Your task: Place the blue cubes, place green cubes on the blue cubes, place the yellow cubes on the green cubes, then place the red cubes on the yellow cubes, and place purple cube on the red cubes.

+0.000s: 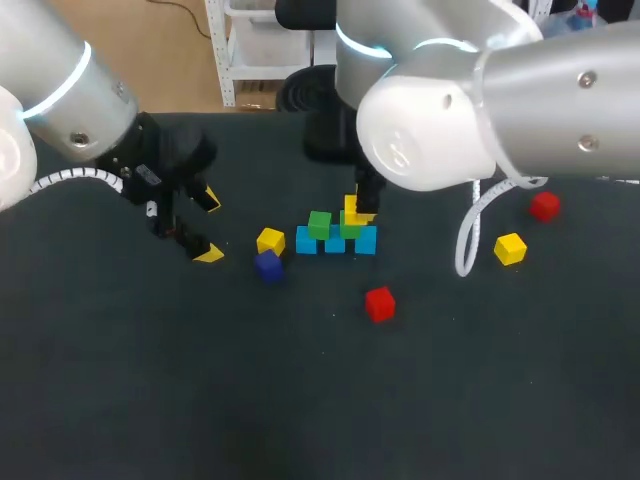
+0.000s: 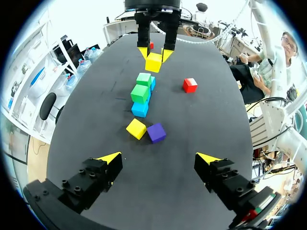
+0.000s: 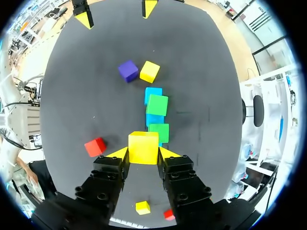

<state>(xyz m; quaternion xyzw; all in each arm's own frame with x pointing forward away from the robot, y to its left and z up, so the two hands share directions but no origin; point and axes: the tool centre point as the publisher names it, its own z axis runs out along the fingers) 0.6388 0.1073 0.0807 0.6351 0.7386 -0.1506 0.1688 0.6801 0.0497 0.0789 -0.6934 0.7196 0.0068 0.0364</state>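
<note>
Three blue cubes [image 1: 335,244] lie in a row mid-table, with two green cubes [image 1: 319,224] on top of them. My right gripper [image 1: 361,211] is shut on a yellow cube [image 3: 143,147] and holds it just over the green cube [image 3: 159,132] at the row's right end. A loose yellow cube [image 1: 270,240] and the purple cube [image 1: 267,265] lie left of the row. My left gripper [image 2: 159,158] stands wide open and empty, left of those two and a little above the table.
One red cube [image 1: 379,303] lies in front of the row. Another yellow cube [image 1: 510,248] and a red cube [image 1: 544,206] lie at the right, near my right arm's white cable [image 1: 467,240].
</note>
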